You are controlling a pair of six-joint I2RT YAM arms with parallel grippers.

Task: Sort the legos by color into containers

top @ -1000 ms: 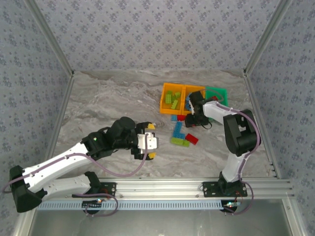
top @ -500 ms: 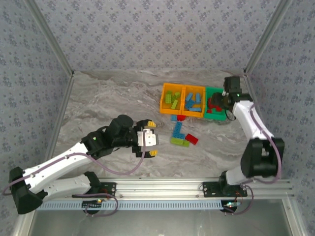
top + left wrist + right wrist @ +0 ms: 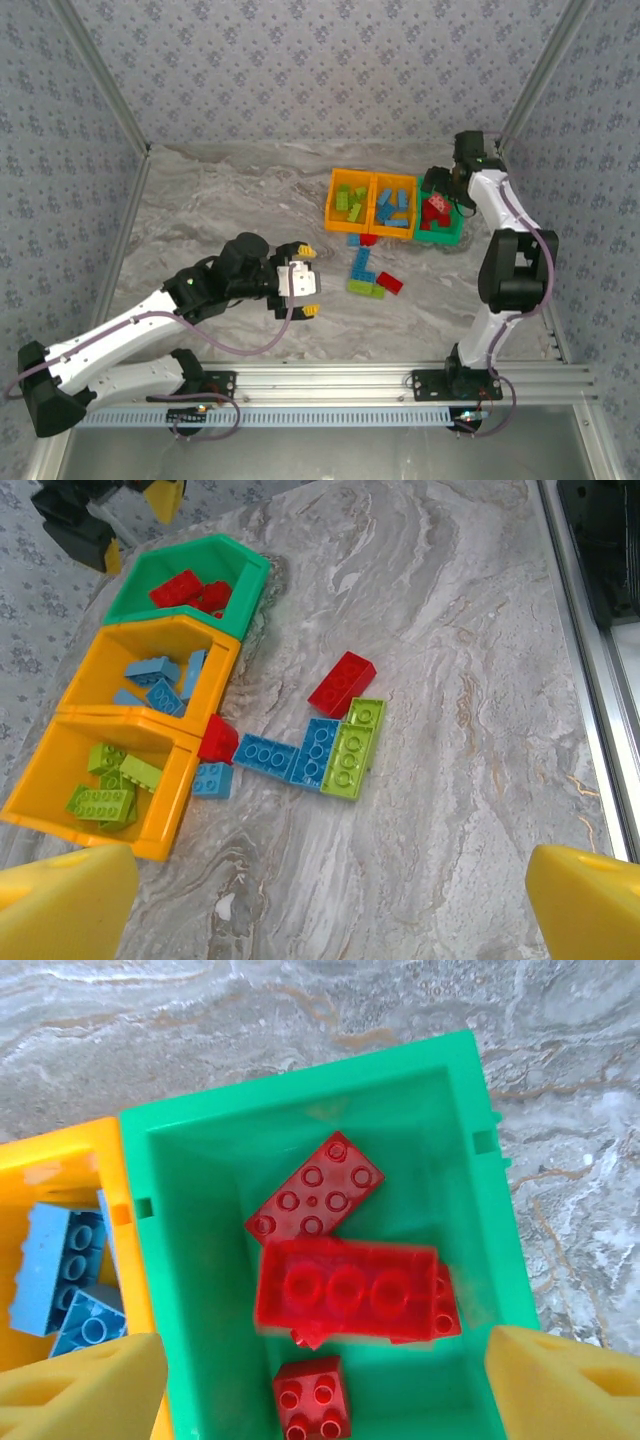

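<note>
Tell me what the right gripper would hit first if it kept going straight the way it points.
The right gripper points down into the green bin, so it would likely meet the long red brick in the middle first, though depth is hard to judge.

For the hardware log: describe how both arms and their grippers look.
The left arm and right arm have white links, black joints and a lilac cable alongside. The left gripper and right gripper end in yellow fingertips.
</note>
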